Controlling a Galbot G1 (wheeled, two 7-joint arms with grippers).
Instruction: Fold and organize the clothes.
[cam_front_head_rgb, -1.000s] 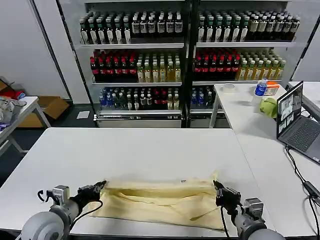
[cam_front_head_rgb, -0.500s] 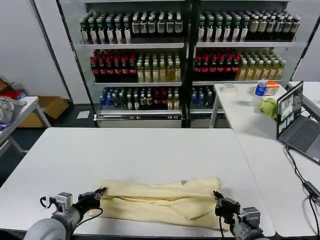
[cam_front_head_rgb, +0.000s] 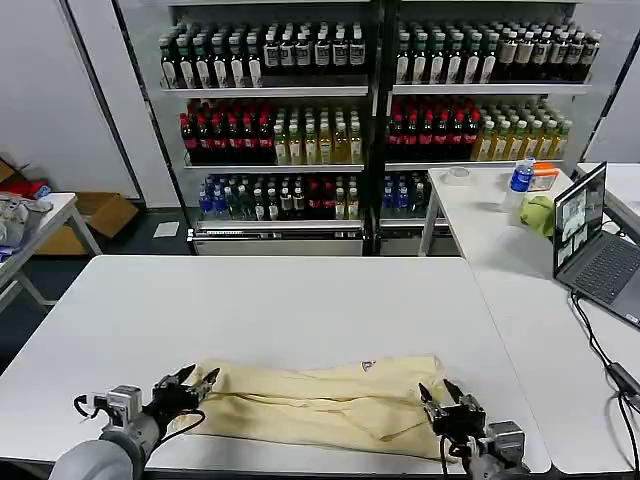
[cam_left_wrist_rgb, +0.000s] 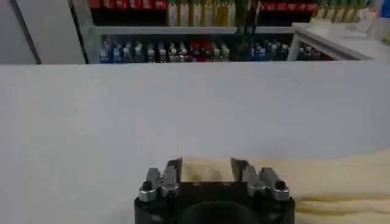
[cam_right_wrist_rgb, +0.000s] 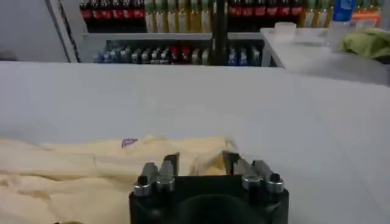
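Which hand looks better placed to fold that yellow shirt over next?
Probably either: the left hand sits open at one end of the T-shirt, the right hand open at the other.

Both arms reach forward from the near edge, low and roughly level. The left gripper (cam_front_head_rgb: 191, 384) sits at the near left, its fingers (cam_front_head_rgb: 207, 380) spread apart and pointing toward the right and far side. The right gripper (cam_front_head_rgb: 441, 398) sits at the near right, fingers (cam_front_head_rgb: 425, 396) likewise parted and pointing away from the robot. In each wrist view, the paired fingers (cam_left_wrist_rgb: 174, 168) (cam_right_wrist_rgb: 171, 163) stand apart with a clear gap between.
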